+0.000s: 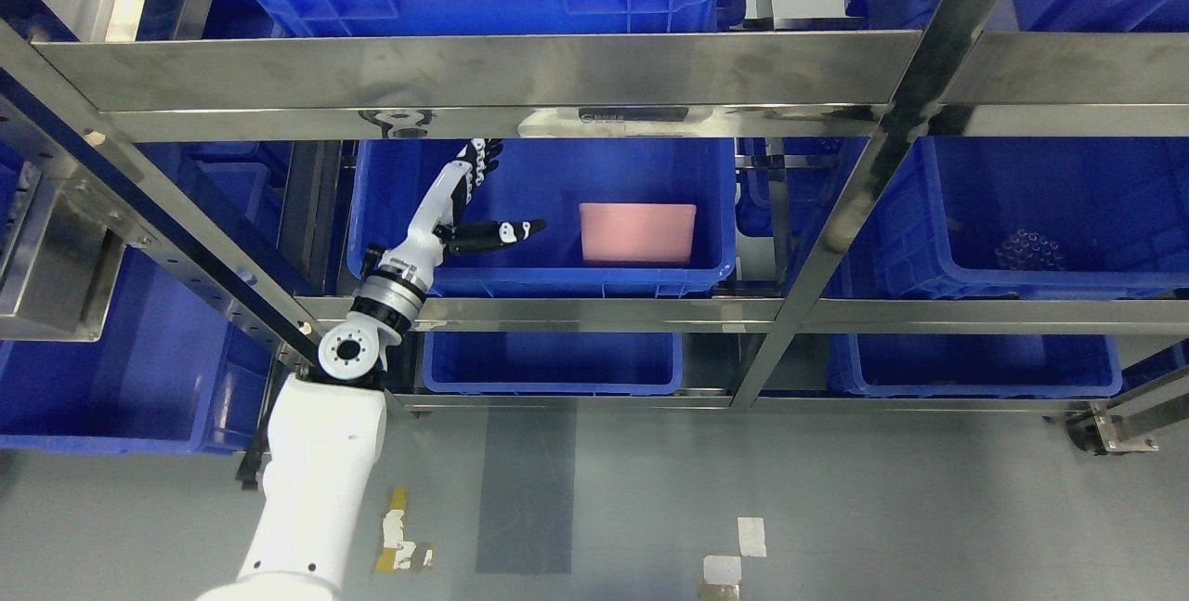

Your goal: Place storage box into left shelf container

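A pink storage box (637, 232) lies inside the blue shelf container (557, 280) on the middle shelf level, towards its right side. My left hand (469, 197) reaches up from the lower left over the container's left part. Its fingers are spread, the thumb (506, 232) pointing right towards the pink box, and they hold nothing. A gap of bare blue floor separates the thumb tip from the box. My right arm is out of the picture.
Steel shelf rails (557, 71) cross above and below the container, and a slanted steel post (864, 183) stands right of it. Another blue bin (1050, 280) on the right holds a dark cluster of small parts (1028, 251). More blue bins sit above, below and left.
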Tool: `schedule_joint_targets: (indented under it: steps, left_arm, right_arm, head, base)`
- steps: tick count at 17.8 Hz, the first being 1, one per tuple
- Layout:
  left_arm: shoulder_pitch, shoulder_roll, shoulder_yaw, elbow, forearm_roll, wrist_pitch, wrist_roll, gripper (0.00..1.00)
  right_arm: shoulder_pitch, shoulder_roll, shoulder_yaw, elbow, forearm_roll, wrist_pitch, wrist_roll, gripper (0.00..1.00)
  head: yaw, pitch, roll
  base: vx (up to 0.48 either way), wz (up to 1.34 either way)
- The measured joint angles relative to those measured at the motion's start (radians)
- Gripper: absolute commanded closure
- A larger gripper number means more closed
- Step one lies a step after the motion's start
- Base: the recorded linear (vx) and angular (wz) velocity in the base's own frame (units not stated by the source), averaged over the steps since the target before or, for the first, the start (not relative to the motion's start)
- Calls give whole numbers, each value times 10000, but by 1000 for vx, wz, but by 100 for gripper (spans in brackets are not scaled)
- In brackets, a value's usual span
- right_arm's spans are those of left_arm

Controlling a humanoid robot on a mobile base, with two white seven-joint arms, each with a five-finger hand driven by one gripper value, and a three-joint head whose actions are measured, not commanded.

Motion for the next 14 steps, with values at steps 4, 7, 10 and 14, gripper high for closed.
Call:
schedule_joint_targets:
  steps: [4,7,10,14]
  left_arm:
    - [1493,0,14,-1730,507,21,1950,0]
    - [2376,0,-45,-3126,666,71,2558,0]
    - [3178,0,-209,-4270,749,-334,2752,0]
    - [4053,0,-321,-5625,799,-528,2794,0]
  right_arm:
    - [0,0,0,0,0,0,-4,0]
    - [0,0,0,0,-1,0,-22,0]
    - [0,0,0,0,0,0,-30,0]
    - [0,0,0,0,0,0,-38,0]
  head:
    - [0,0,0]
    - [0,0,0]
    - [0,0,0]
    - [0,0,0]
  base:
    - [0,0]
    - [0,0]
    - [0,0]
    - [0,0]
